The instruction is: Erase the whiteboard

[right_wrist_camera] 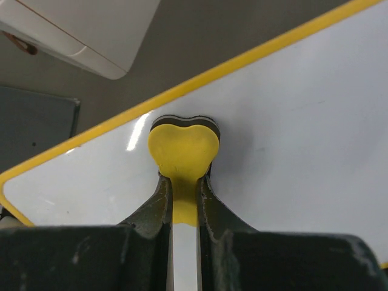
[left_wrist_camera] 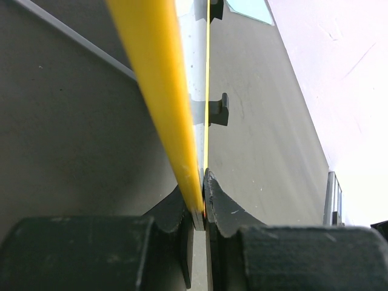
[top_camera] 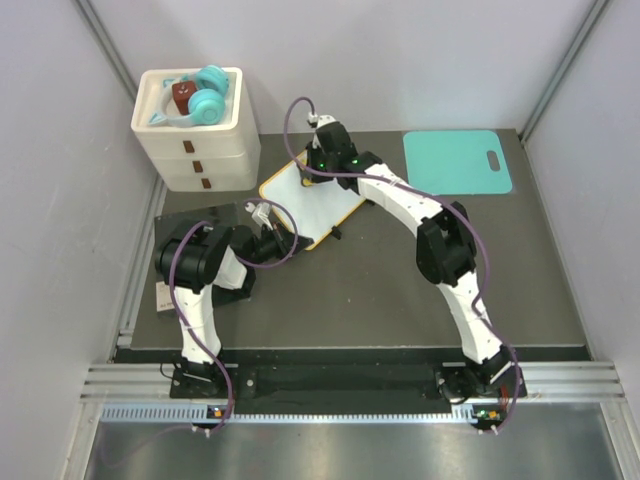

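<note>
1. My left pincer (left_wrist_camera: 203,182) pinches the whiteboard (top_camera: 312,205) by its frame, steadying it toward the table's (top_camera: 380,290) far-left, beside the drawers (top_camera: 195,140).
2. My right pincer (right_wrist_camera: 185,182) pinches a heart-shaped eraser (right_wrist_camera: 183,151) onto the board: wiping is in hand.
3. Next, I judge: sweep evenly.

The overhead view looks down from behind; both wrist views sit very close, sharing the whiteboard (top_camera: 312,212), apparently edge-on at left.

Glossy, smooth white face on the whiteboard (right_wrist_camera: 291,109), yellow frame looking plastic; the eraser (right_wrist_camera: 183,148) is matt yellow; the desk (top_camera: 380,290) dull, dark and finely speckled; the drawers (top_camera: 200,160) shiny white plastic.
</note>
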Motion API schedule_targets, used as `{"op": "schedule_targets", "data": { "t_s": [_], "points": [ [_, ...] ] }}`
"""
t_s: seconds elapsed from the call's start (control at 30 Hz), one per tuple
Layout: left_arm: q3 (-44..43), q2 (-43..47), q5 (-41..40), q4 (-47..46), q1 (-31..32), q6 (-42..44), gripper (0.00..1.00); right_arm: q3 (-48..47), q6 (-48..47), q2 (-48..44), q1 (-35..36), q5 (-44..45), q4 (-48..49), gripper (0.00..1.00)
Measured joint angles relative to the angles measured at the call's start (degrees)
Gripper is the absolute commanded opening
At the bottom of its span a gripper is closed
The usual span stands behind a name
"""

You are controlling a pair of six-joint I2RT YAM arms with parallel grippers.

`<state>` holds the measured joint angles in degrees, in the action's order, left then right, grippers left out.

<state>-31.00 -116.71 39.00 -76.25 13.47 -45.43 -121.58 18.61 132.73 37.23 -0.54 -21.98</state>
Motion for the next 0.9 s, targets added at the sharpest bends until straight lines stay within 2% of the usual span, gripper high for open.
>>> {"op": "schedule_targets", "data": {
  "t_s": [0.3, 0.47, 0.9],
  "points": [
    [0.0, 0.0, -0.3, 0.3, 0.0, -0.5, 0.00, -1.6, -0.5, 0.9, 1.5, 5.5, 0.0, 0.00],
    [-0.2, 0.0, -0.1, 0.4, 0.0, -0.5, 0.00, 0.5, 0.6, 0.2, 0.3, 5.7, 2.0, 0.00],
    [-0.5, 0.1, 0.3, -0.3, 0.7, 0.5, 0.00, 14.3, 2.4, -3.0, -13.6, 7.2, 6.2, 0.00]
  ]
}}
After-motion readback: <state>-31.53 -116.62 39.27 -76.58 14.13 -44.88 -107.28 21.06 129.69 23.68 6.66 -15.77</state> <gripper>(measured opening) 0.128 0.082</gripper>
